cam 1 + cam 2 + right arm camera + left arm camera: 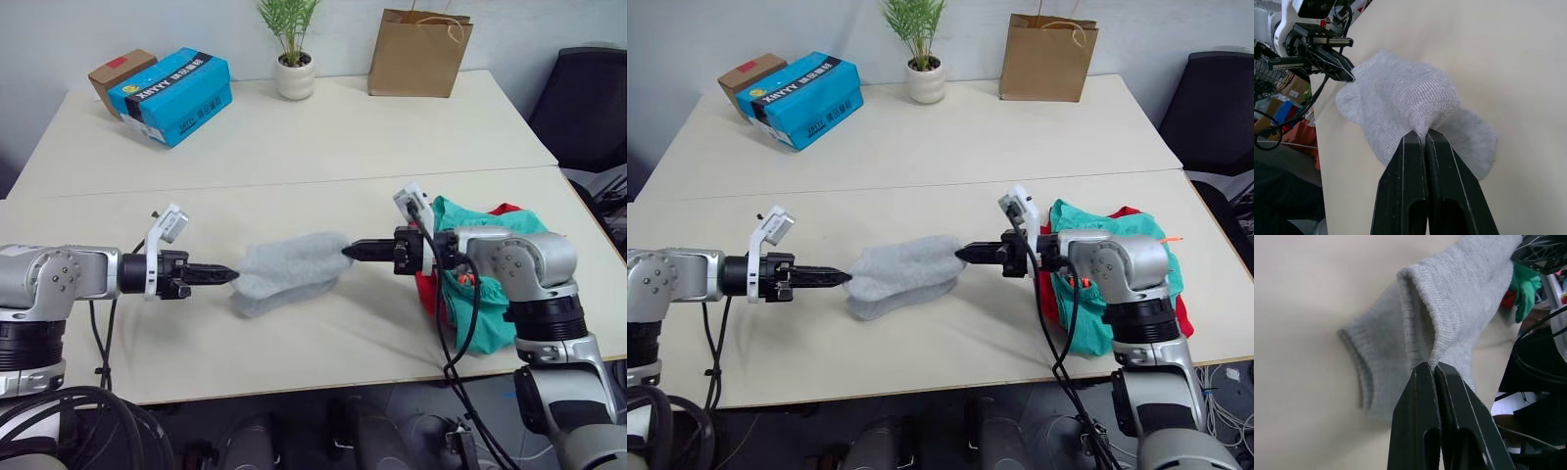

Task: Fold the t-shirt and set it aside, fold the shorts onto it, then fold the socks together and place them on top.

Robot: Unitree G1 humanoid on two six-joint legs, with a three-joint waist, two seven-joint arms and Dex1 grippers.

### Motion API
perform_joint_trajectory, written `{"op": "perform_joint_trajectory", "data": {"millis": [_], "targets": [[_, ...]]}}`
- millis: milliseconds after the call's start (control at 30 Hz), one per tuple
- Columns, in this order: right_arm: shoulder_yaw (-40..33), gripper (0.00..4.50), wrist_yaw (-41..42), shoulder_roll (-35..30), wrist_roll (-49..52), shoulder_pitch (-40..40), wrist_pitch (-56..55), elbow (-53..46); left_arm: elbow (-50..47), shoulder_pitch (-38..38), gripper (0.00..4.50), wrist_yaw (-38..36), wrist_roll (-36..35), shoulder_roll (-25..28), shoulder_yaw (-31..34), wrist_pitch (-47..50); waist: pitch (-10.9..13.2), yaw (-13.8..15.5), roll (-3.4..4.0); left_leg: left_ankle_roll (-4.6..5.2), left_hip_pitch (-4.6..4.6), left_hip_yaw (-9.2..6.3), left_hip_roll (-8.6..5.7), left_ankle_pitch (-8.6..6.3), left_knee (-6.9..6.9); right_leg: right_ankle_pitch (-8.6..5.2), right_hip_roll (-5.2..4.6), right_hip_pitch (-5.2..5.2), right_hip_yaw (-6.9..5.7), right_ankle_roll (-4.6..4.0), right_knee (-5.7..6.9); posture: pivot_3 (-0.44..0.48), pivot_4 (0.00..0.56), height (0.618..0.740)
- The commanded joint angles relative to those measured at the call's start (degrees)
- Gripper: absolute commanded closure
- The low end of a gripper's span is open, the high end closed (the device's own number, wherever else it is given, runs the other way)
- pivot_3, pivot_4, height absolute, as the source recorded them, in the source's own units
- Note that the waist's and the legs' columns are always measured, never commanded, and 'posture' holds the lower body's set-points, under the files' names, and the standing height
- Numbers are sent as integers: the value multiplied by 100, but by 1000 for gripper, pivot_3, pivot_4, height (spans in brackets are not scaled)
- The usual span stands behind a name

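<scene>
Both claws, left claw [231,275] and right claw [347,252], clamped on opposite socks [286,271] edges, above open table [323,147].

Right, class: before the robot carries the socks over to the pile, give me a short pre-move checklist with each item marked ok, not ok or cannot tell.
1. Left claw shut on the socks: ok.
2. Right claw shut on the socks: ok.
3. Both socks together, overlapping: ok.
4. Shorts lying on the t-shirt: ok.
5. Shorts neatly folded: cannot tell.
6. Table between the socks and the pile free of obstacles: ok.
</scene>
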Motion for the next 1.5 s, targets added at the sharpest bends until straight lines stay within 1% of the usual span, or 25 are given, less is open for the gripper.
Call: {"op": "perform_joint_trajectory", "data": {"millis": [33,233,400,567,933,1067,1167,1233,1300,1367,1400,1433,1467,1500], "targets": [[83,4500,-92,110,-83,95,-230,-155,-78,181,4481,-14,102,138,-36,-194,0,8,0,0,0,0,0,0,1,0,0,0,0,0,0,0,150,740],[331,4500,-111,112,-398,248,-512,33,-70,315,4481,60,144,31,-155,-302,-1,14,-2,3,-3,1,-2,-1,4,1,-2,0,2,1,-1,0,150,740],[390,4500,-103,143,-552,271,-637,150,34,235,4481,131,215,-97,-242,-426,-2,3,-3,2,-2,2,-1,-1,3,1,-1,0,2,1,0,0,150,740],[414,4500,-93,282,-678,293,-866,288,12,317,4481,119,279,-56,-287,-513,-2,-1,-4,2,-3,5,0,-1,1,1,0,-5,4,1,2,0,150,740],[470,4500,-64,483,-810,242,-992,396,78,369,4481,132,373,-53,-194,-588,-2,2,-4,2,-3,5,0,-1,2,1,0,-6,5,0,3,0,150,740],[392,4500,-51,563,-792,195,-1019,552,113,439,4481,126,407,-157,-116,-816,-2,1,-4,2,-3,6,-1,-1,2,1,0,-6,5,0,4,0,150,740],[309,3802,-74,650,-916,216,-1490,605,114,540,4500,139,468,-170,-76,-1026,-2,-4,-4,2,-3,7,0,-1,2,1,0,-7,6,0,5,0,150,740],[304,3160,-76,651,-919,198,-1484,661,95,582,4036,116,515,-156,-92,-1174,-2,-2,-4,2,-3,7,0,-1,2,1,0,-7,6,0,5,0,150,740],[326,2500,-3,558,-958,209,-1577,661,25,666,3528,95,516,-172,25,-1387,-2,3,-4,2,-3,6,0,-1,3,1,0,-7,5,0,5,0,150,740],[224,1809,91,400,-991,269,-1772,577,-86,786,2918,77,504,-235,265,-1791,-2,1,-4,3,-4,7,-1,-1,3,1,-1,-7,6,0,5,0,150,740],[176,1362,148,338,-986,289,-1848,541,-121,826,2550,76,507,-258,350,-1953,-2,7,-4,3,-4,7,-1,-2,3,1,-2,-7,6,0,4,0,150,740],[46,1058,314,175,-917,309,-1957,486,-171,893,2239,61,524,-323,557,-2316,-2,10,-4,3,-4,7,-1,-2,2,1,-2,-7,6,0,4,0,150,740],[-99,1045,512,2,-812,309,-2044,424,-284,978,1981,7,500,-379,785,-2645,-2,15,-4,4,-5,7,-1,-2,3,1,-2,-7,5,0,3,0,150,740],[-225,1045,615,-103,-714,291,-2090,373,-410,1035,1981,-28,433,-463,982,-2902,-2,17,-4,5,-6,7,-1,-3,3,1,-2,-7,5,0,2,0,150,740]]}}
